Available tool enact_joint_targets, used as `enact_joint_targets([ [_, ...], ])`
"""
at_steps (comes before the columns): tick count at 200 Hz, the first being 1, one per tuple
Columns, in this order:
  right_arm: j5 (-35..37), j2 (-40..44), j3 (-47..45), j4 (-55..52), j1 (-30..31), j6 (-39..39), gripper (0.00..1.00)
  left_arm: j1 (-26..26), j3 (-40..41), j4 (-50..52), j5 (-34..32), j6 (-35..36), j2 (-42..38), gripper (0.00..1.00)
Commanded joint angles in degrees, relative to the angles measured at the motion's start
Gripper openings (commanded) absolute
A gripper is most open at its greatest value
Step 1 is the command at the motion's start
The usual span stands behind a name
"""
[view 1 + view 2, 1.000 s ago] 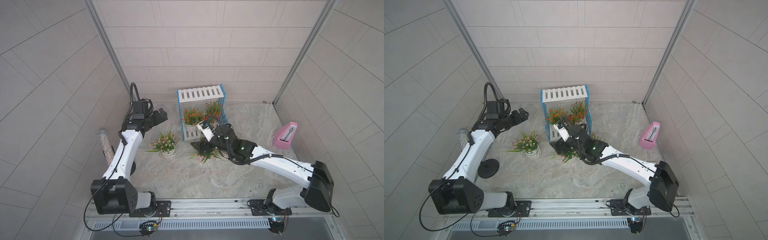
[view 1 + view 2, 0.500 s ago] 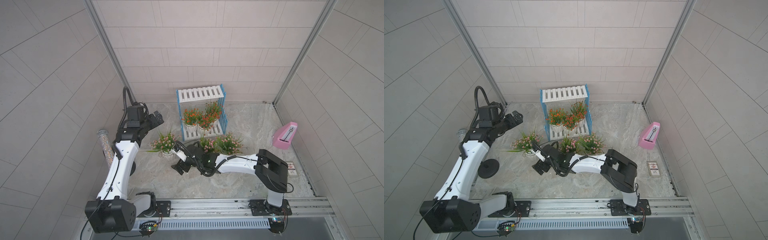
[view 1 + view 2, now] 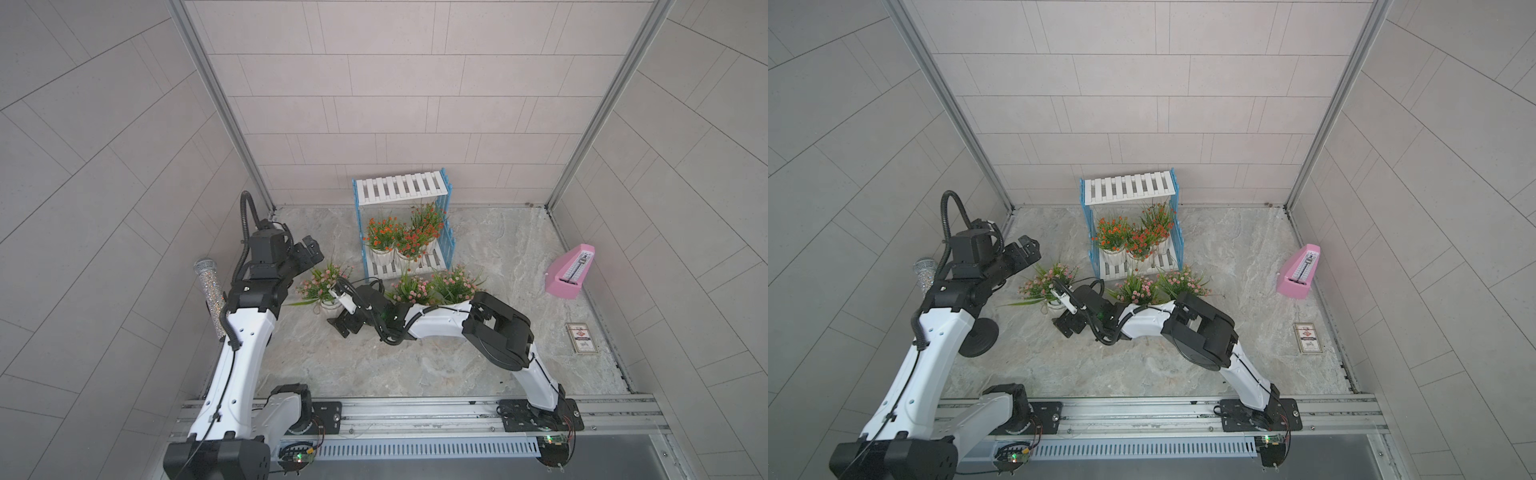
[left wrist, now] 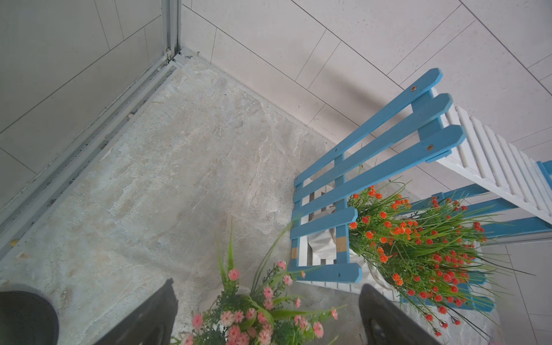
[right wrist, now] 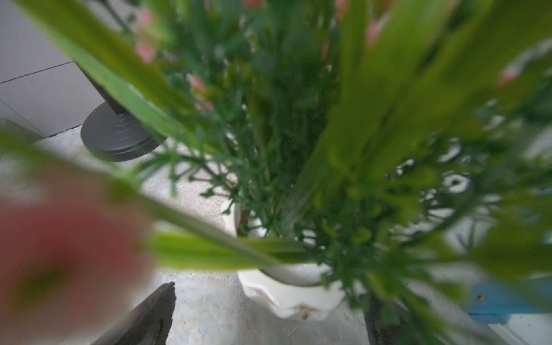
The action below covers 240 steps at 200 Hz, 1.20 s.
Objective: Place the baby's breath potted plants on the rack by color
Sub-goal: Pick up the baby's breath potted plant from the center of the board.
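Though unheld, plant (image 3: 321,286) before right gripper (image 3: 336,311)

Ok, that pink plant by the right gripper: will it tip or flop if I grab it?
Likely tippy: the pink plant spreads wider than its small pot, so a high push could topple it. The leaves look thin and floppy; the ribbed pot looks rigid, probably a better hold.

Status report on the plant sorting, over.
Left end effector and right end effector open, empty. Red-orange plants on rack lower shelf; pink plants off rack. Leaves crowd right wrist view.
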<state>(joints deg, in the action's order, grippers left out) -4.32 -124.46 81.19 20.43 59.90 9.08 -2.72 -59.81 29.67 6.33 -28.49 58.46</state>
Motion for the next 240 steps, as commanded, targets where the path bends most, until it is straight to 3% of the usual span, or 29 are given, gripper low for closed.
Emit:
enact_joint_targets([
  [1, -0.48, -2.07, 2.14, 1.7, -1.2, -0.63, 0.99, 0.02, 1.59, -1.72, -1.09, 0.23, -0.94, 0.99],
  [100, -9.92, -9.88, 10.47, 4.12, -3.65, -1.72, 0.99, 0.06, 2.06, -2.25, 2.02, 1.19, 0.07, 0.99],
  [154, -10.79, -14.01, 15.46, 5.23, -3.82, 0.06, 1.0, 0.17, 2.15, -2.25, 2.13, 1.42, 0.26, 0.99],
  [188, -10.08, -15.02, 17.02, 4.9, -3.87, 1.41, 0.84, 0.26, 2.25, -2.25, 1.74, 1.42, 0.47, 0.99],
  [240, -8.21, -8.62, 7.26, 12.61, -3.81, 1.56, 0.79, 0.26, 1.45, -2.07, 1.69, 1.6, 0.61, 0.99],
])
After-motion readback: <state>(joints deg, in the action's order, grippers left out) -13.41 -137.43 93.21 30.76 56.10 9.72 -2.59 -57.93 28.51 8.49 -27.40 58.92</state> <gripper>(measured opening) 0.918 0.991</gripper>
